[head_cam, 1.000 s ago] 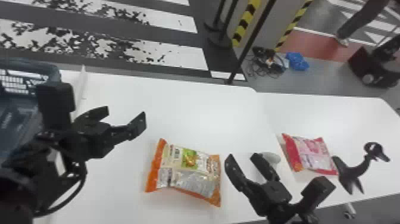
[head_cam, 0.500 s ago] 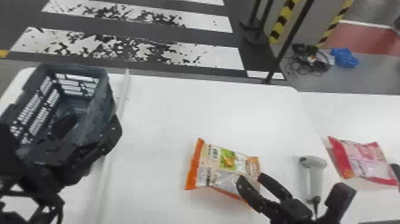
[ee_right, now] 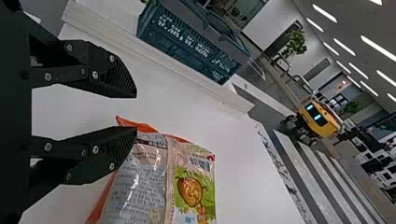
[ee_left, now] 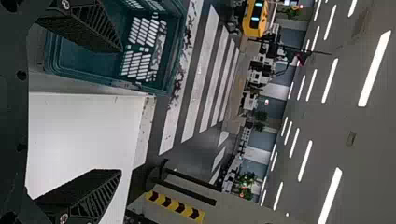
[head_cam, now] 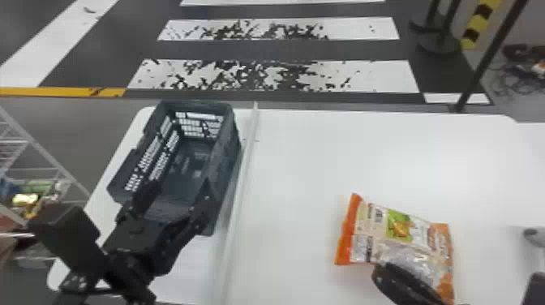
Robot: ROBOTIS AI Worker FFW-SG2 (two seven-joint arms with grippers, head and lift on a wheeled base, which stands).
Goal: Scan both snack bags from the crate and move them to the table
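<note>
Lying on white counter (head_cam: 308,162): rectangular orange-and-silver plastic snack bag (head_cam: 399,229), green-panelled; black two-fingered left hand (head_cam: 177,190), black right hand (head_cam: 401,283), both open.

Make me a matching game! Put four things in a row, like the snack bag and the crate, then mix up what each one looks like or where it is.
Things:
1. snack bag
2. crate
3. table
4. left fingers

Clues:
A. white and flat
B. spread apart, at the crate
C. orange at both ends
D. dark, with holes in its sides

Right pairs: 1-C, 2-D, 3-A, 4-B
</note>
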